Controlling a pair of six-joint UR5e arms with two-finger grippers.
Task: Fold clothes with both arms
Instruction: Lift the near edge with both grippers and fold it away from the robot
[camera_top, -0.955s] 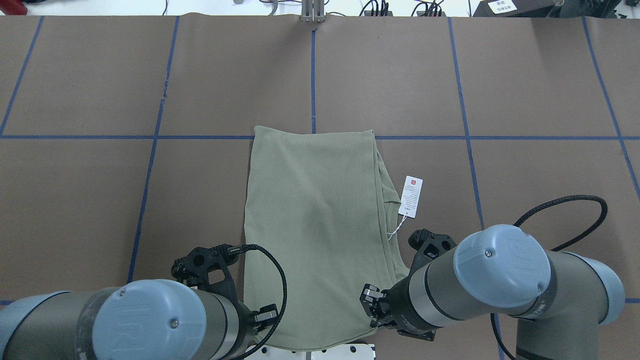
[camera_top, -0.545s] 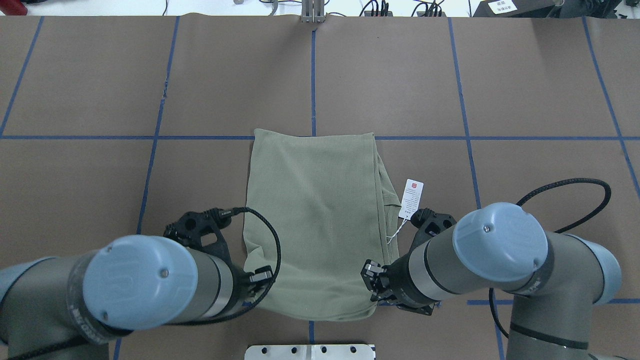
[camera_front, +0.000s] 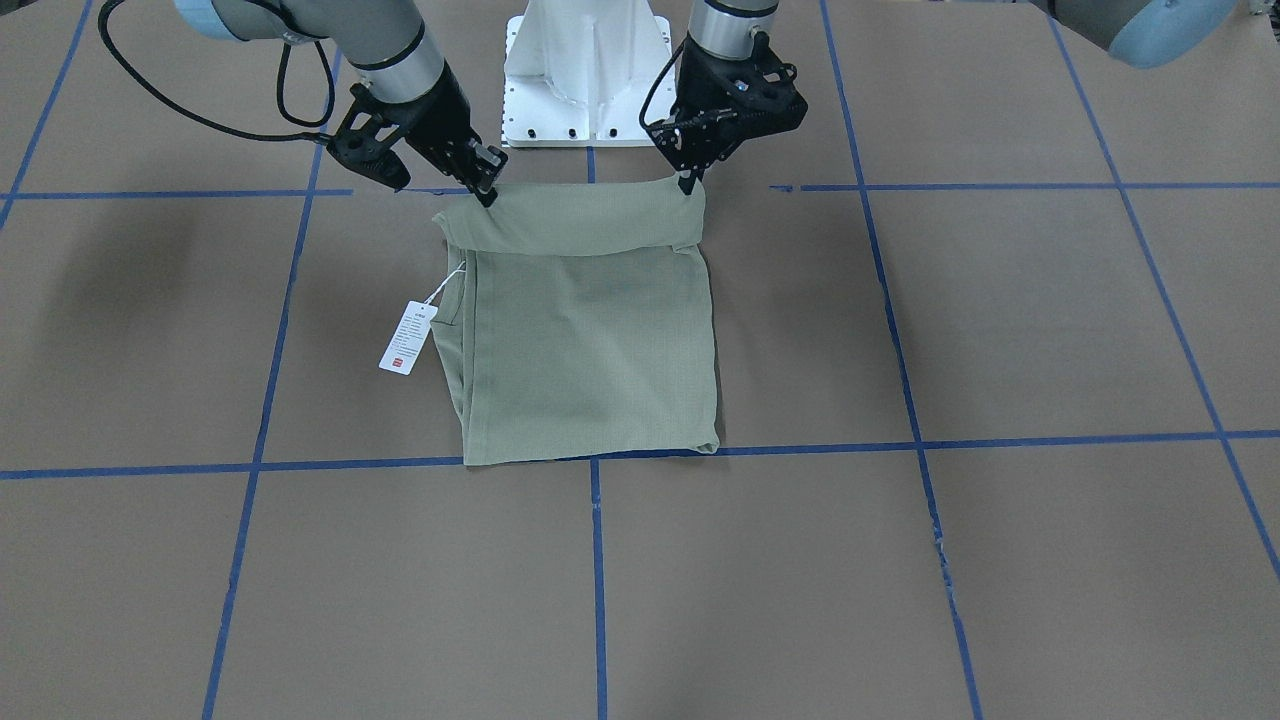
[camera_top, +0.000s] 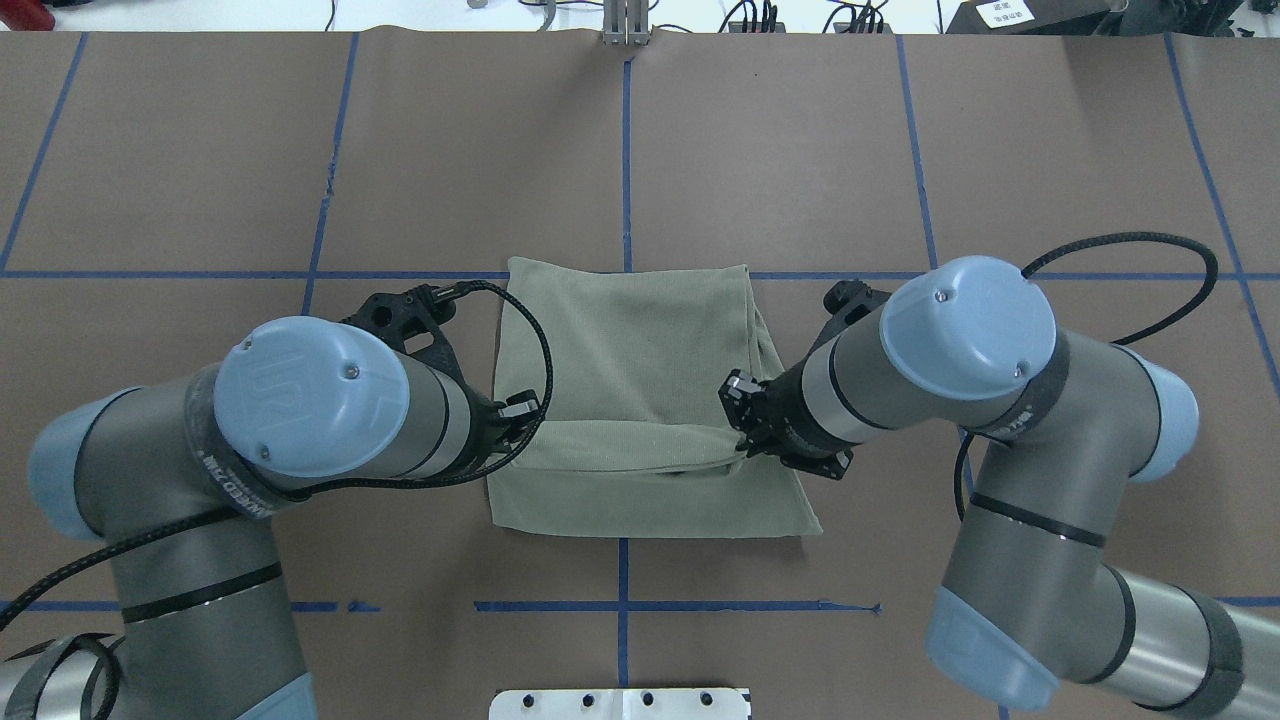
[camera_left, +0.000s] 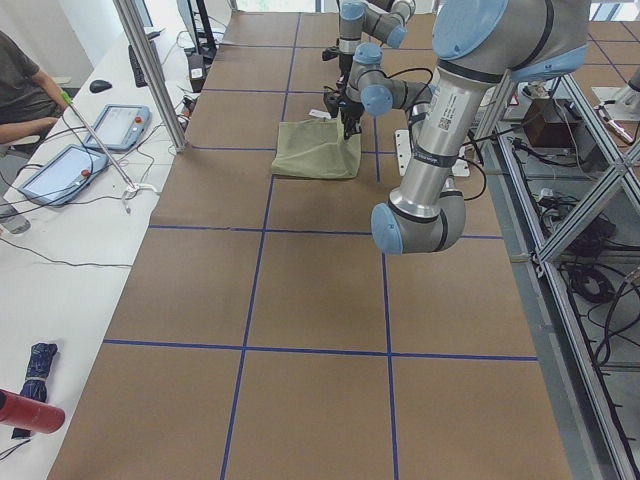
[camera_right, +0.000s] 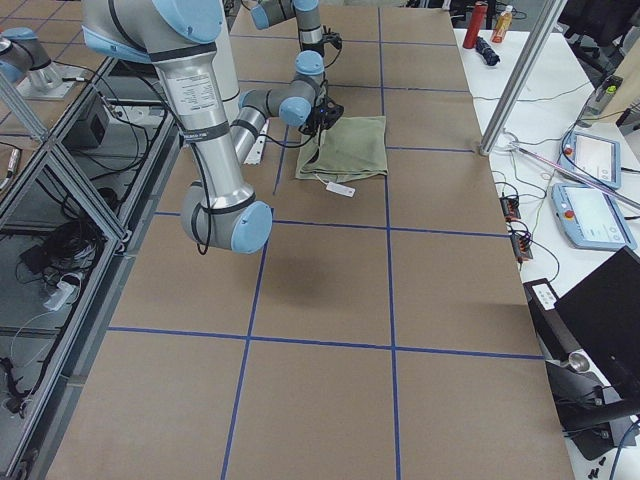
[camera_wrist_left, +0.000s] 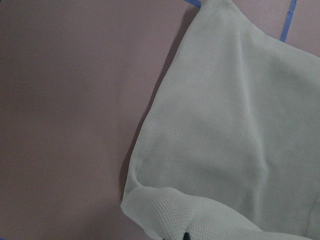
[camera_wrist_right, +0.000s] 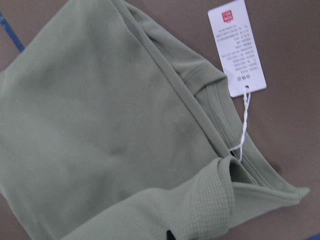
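green shirt (camera_wrist_right: 110, 130), lifted edge, white hang tag (camera_wrist_right: 236, 47)

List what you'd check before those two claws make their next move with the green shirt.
1. Left gripper pinches its corner of the shirt: ok.
2. Right gripper pinches the other corner: ok.
3. Raised edge hangs level between the two: ok.
4. Hang tag out of the fold: ok, it lies on the table beside the shirt.
5. Side edges lined up: not ok, on the tag side the lower layers stick out past the top one.
6. Grip deep enough not to slip: cannot tell.
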